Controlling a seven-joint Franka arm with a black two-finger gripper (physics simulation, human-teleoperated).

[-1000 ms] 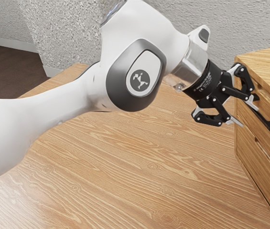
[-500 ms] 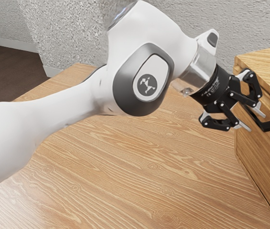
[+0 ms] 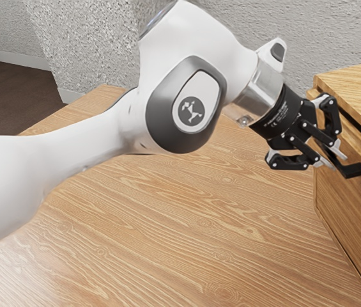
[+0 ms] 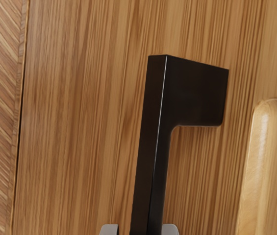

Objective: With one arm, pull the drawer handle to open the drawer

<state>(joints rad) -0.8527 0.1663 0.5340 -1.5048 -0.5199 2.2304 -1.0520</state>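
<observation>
Tool (image 3: 332, 158), clamped on the black angular handle (image 3: 353, 169) at frame right, had drawn the light wooden drawer (image 4: 79, 122) slightly out.

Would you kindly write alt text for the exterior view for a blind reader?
A black gripper is shut on the black drawer handle of a wooden cabinet at the exterior view's right. The white robot arm reaches in from the exterior view's left above a wooden table.
</observation>
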